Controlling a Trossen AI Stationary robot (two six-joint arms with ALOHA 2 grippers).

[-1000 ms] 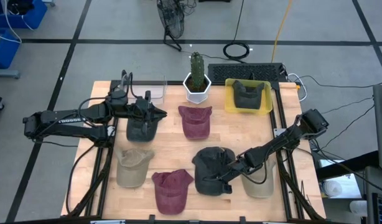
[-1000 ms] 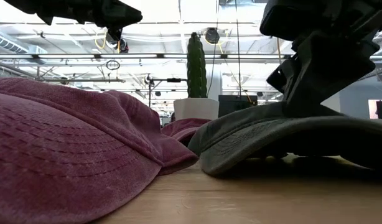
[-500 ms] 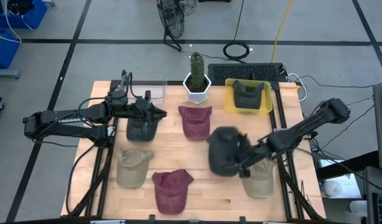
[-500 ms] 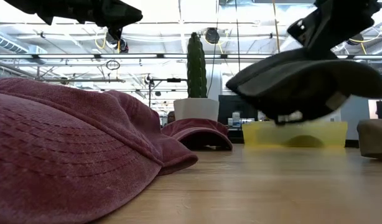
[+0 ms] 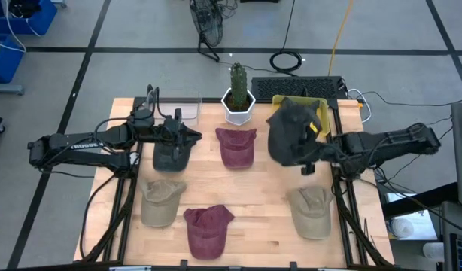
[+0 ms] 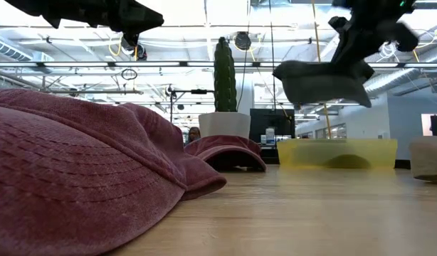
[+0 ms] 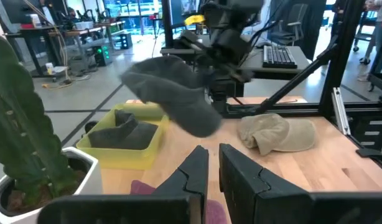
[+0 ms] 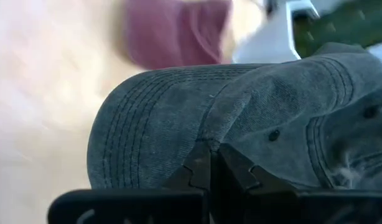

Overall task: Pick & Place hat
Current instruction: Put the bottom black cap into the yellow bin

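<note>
Right gripper clamped tight on dark grey cap, holding it in the air just beside the yellow tray, which has another dark cap in it; left gripper waits over a dark cap on the table's left, fingers nearly closed, holding nothing; maroon caps and tan caps lie on the wooden table; cactus pot at back edge.

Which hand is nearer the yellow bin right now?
Right. The right hand, shut on the dark grey hat, hangs just in front of the yellow bin. The left hand is across the table, over another dark hat.
</note>
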